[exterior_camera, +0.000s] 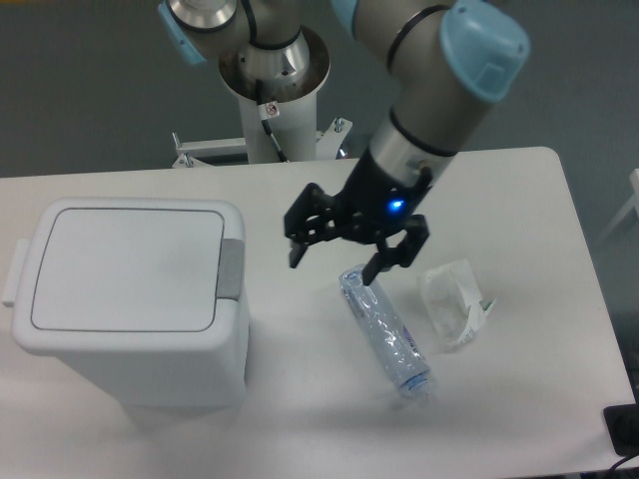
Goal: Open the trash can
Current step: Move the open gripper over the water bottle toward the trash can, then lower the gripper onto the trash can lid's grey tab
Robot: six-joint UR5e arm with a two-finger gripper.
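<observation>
At the table's left the large white boxy plastic trash can [130, 299] sits with its lid down, while the black two-finger gripper [334, 261], spread and empty, hangs low enough that sweeping left could knock the clear plastic bottle [385, 331] or miss the grey push tab [231, 269].

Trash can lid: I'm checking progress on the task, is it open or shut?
Shut. The large white boxy plastic trash can has its flat lid lying level, grey push tab untouched.
</observation>
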